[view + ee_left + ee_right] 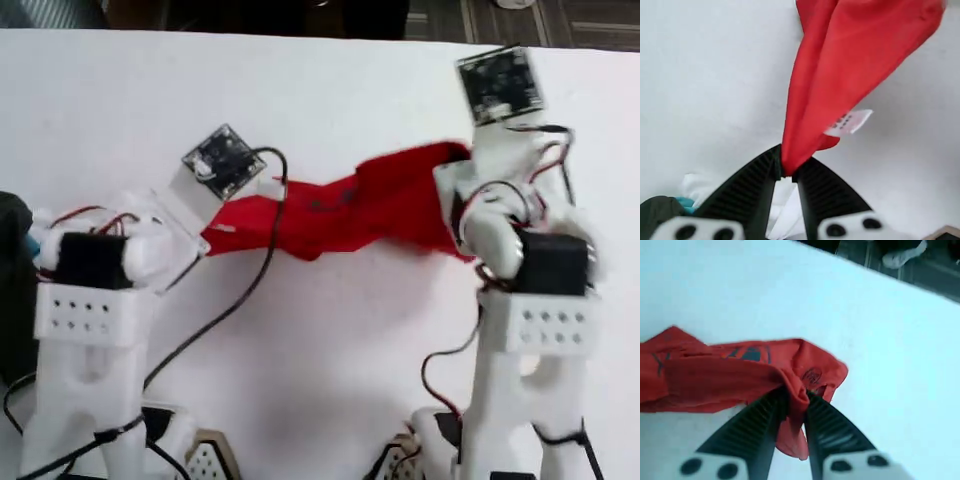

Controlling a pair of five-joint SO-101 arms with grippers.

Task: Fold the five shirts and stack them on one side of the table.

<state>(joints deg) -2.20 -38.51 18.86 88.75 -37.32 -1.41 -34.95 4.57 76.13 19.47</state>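
Shirt (330, 212) (the red one) is pinched at each end by the left gripper (787, 172) and right gripper (796, 399). Pulling too hard could tug it loose.

The 2 arms reach forward side by side. The left gripper (786, 170) and right gripper (796, 397) each pinch the red shirt (340, 215).

White tabletop (330, 340), plain and matte. At its left edge, a dark bulky object (12, 300) with a teal patch (33, 245) on it. Beyond the far edge, grey planked floor (480, 20), a pale object (900, 257) lying there.
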